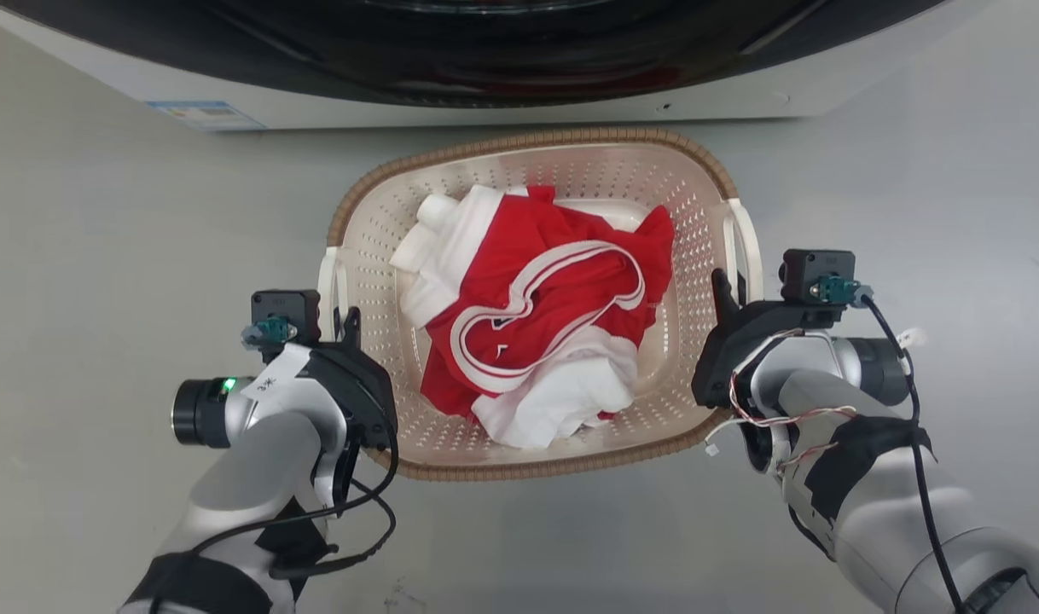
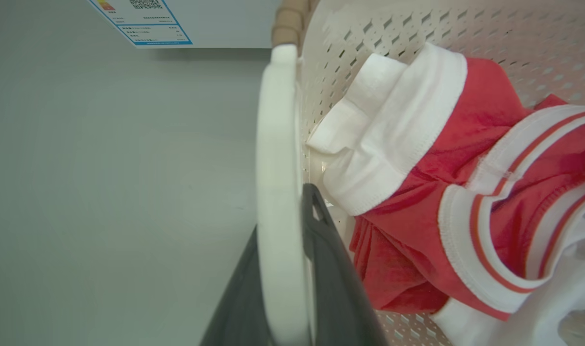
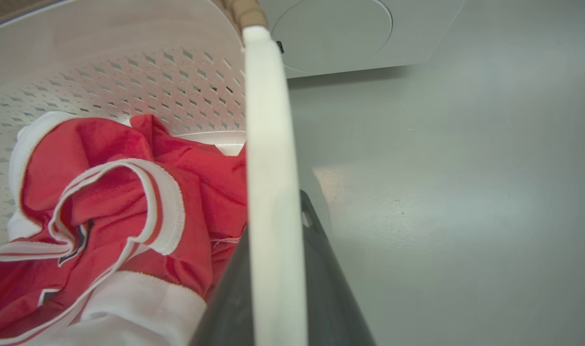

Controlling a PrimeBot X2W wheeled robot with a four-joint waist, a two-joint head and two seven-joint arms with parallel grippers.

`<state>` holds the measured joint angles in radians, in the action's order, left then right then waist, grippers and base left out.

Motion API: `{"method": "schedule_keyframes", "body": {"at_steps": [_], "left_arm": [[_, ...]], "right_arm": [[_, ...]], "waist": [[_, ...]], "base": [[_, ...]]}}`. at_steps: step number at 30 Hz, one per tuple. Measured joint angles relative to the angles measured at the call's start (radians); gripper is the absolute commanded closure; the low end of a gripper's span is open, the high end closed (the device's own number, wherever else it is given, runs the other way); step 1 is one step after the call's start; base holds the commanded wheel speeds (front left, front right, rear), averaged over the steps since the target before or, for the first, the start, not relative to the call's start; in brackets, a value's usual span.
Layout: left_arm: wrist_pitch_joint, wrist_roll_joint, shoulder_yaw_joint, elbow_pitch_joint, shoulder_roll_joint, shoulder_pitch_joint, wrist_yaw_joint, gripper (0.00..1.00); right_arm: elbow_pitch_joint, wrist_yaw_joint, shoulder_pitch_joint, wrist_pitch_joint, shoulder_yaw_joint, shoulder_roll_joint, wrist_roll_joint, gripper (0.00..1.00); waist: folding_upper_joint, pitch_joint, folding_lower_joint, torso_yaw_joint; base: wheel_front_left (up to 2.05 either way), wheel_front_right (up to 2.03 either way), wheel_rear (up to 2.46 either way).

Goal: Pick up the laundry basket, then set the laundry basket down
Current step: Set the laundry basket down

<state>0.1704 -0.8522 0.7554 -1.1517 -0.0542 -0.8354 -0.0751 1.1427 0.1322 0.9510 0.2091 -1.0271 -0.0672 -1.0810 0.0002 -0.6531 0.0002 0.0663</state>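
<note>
**A:** While both arms flank it, the laundry basket (image 1: pixel 374 256) sits dead centre in the head view, over the grey floor (image 1: pixel 101 273).

**B:** And the grips?

**A:** The left end effector (image 1: pixel 349 322) is at the basket's 9 o'clock. Its fingers are narrow, one on each side of the white left handle (image 1: pixel 330 286), pinching it. The right end effector (image 1: pixel 724 294) is at 3 o'clock, clamped the same way on the right handle (image 1: pixel 748 243).

**B:** Lifted or grounded?

**A:** Can't tell from here.

**B:** What's crowding it?

**A:** A washing machine (image 1: pixel 741 98) at 12 o'clock, its white front and dark door just beyond the basket's brown rim. Inside the basket there's a red garment (image 1: pixel 562 256) with striped white trim, and a white garment (image 1: pixel 562 401) bunched towards 6 o'clock. A black cable (image 1: pixel 374 503) loops off the left arm.

**B:** Any writing?

**A:** There's a blue-edged sticker (image 1: pixel 204 113) on the machine at 10 o'clock. The left wrist view shows a QR code on it, but the print is too small to read.
</note>
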Motion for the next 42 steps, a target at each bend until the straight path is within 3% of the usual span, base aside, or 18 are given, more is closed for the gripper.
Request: {"method": "schedule_keyframes", "body": {"at_steps": [14, 38, 39, 40, 41, 42], "left_arm": [[0.035, 0.008, -0.006, -0.002, 0.006, -0.071, -0.004, 1.00], [0.079, 0.046, -0.015, -0.009, -0.006, -0.162, -0.009, 1.00], [0.079, 0.047, -0.016, -0.009, -0.006, -0.164, -0.009, 1.00], [0.079, 0.049, -0.016, -0.010, -0.006, -0.165, -0.009, 1.00], [0.079, 0.049, -0.016, -0.012, -0.006, -0.165, -0.009, 0.97], [0.080, 0.052, -0.017, -0.012, -0.005, -0.165, -0.009, 0.70]], "right_arm": [[0.032, 0.000, 0.080, 0.021, 0.009, -0.002, 0.017, 1.00], [0.014, 0.000, 0.146, 0.054, 0.017, -0.007, 0.034, 1.00], [0.013, 0.000, 0.146, 0.056, 0.017, -0.007, 0.034, 0.87], [0.012, 0.000, 0.146, 0.057, 0.017, -0.008, 0.035, 0.63], [0.012, 0.000, 0.146, 0.055, 0.019, -0.008, 0.035, 0.09], [0.012, 0.000, 0.146, 0.052, 0.021, -0.007, 0.035, 0.00]], "waist": [[0.0000, -0.175, -0.0001, 0.014], [-0.0003, -0.269, -0.0004, 0.015], [-0.0003, -0.270, -0.0004, 0.016], [-0.0004, -0.271, -0.0004, 0.016], [-0.0004, -0.271, -0.0004, 0.016], [-0.0003, -0.270, -0.0003, 0.016]], "base": [[0.00, 0.00, 0.00], [0.00, 0.00, 0.00], [0.00, 0.00, 0.00], [0.00, 0.00, 0.00], [0.00, 0.00, 0.00], [0.00, 0.00, 0.00]]}}
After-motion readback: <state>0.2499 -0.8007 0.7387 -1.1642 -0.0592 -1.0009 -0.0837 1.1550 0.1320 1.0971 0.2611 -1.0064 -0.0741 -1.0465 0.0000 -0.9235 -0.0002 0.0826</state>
